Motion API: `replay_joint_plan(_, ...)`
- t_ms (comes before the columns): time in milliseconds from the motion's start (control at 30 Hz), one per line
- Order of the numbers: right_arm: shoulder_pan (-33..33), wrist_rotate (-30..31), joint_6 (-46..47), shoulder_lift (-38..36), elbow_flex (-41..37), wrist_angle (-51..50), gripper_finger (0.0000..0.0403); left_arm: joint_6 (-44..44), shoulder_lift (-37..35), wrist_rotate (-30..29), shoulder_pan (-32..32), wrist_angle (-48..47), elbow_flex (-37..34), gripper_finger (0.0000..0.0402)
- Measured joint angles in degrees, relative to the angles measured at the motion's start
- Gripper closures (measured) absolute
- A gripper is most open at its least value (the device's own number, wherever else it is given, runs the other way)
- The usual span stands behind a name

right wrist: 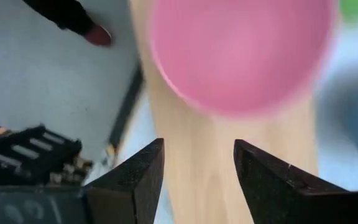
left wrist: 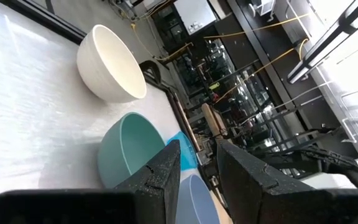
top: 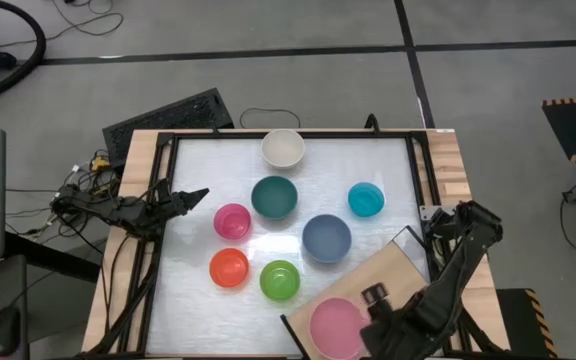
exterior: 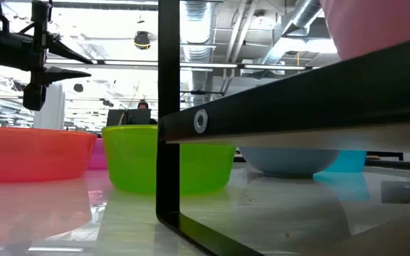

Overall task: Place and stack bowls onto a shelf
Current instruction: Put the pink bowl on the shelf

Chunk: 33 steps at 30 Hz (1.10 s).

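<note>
So, far left of the shelf (top: 393, 268), the left gripper (top: 196, 197) waited, fingers narrowly parted, holding nothing. Between it and the shelf sat the magenta bowl (top: 232, 221), red bowl (top: 229, 267), lime green bowl (top: 279, 280) and slate blue bowl (top: 325, 238). On the shelf sat the light pink bowl (top: 335, 325); beside it the right gripper (right wrist: 197, 168) hung open, empty. Placing looked done; next, probably fetching the cyan bowl.
</note>
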Motion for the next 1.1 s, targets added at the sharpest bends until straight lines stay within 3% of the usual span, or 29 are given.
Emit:
replay_joint_plan(67, -1.6, 0.5, -0.4, -0.7, 1.9, -5.0, 0.0188, 0.0, 0.0, -0.1, 0.0, 0.0, 0.0, 0.0310)
replay_joint_plan(167, -5.4, 2.2, -1.9, -4.6, 1.3, -4.3, 0.0194, 0.4, 0.0, -0.1, 0.0, 0.0, 0.0, 0.0310)
replay_joint_plan(433, -21.9, 18.9, -1.3, -15.4, -1.2, -4.6, 0.0218, 0.4, 0.0, 0.0, 0.0, -0.4, 0.0, 0.0310)
replay_joint_plan(500, -27.4, 20.8, -1.3, -16.9, -1.6, -4.2, 0.0221, -0.1, 0.0, 0.2, 0.0, -0.4, 0.0, 0.0310)
replay_joint_plan(667, -41.0, 20.9, -2.2, -17.7, -2.6, -1.9, 0.0220, -3.0, 0.0, 2.2, 0.0, 1.3, 0.0, 0.0310)
replay_joint_plan(800, -48.6, 18.5, -6.8, -17.2, -3.9, -0.8, 0.0215, -3.5, 0.1, 7.9, 0.0, 4.5, 1.1, 0.0312)
replay_joint_plan(933, -53.0, 15.7, -11.7, -15.2, -4.2, 0.7, 0.0211, -2.5, 2.9, 11.8, 0.0, 4.3, 5.9, 0.0321)
replay_joint_plan(1100, -56.5, 15.3, -17.2, -13.3, -4.1, 3.9, 0.0211, 1.6, 12.4, 11.8, 0.0, -0.5, 16.5, 0.0337)
